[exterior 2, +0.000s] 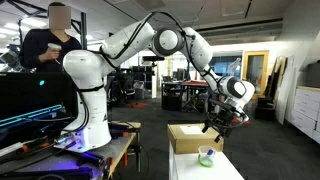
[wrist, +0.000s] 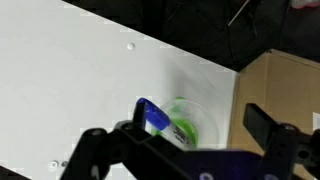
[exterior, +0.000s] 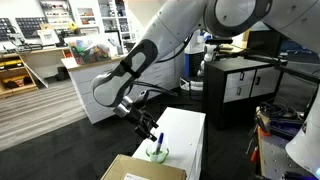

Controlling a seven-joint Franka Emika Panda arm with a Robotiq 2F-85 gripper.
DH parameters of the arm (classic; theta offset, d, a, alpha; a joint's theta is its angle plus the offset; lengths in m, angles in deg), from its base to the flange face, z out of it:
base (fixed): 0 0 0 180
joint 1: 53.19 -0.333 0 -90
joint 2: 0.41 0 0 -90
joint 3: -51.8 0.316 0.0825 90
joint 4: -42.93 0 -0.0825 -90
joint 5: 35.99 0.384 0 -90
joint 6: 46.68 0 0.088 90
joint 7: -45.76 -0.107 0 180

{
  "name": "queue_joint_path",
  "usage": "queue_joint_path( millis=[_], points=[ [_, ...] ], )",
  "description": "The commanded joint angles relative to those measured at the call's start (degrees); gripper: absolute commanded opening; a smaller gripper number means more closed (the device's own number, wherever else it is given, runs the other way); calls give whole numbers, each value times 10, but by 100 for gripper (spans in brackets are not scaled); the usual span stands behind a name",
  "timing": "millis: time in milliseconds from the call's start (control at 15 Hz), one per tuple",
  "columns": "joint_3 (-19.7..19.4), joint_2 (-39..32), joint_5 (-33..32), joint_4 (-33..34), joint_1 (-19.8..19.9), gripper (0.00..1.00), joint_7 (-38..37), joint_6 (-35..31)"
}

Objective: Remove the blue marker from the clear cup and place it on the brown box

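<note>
While the blue marker (wrist: 152, 116) leans in the clear cup (wrist: 192, 124), hand (exterior: 150, 127) spread open above it, brown box (wrist: 285, 85) nearby

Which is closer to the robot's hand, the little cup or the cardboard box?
The clear cup holding the blue marker: the open hand hangs just above it, while the brown box lies off to one side.

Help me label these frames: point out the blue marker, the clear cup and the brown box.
blue marker (wrist: 152, 116): wrist view, on its shaft.
clear cup (exterior: 157, 154): an exterior view, on its side wall.
brown box (wrist: 285, 82): wrist view, on its top face.
</note>
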Motion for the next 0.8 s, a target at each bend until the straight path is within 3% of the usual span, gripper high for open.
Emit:
queue_joint_path(
  millis=[0,733],
  points=[
    [0,-2,1,4,-1,100,0,2],
    [-3,-8,-5,16,-2,100,5,7]
  ],
)
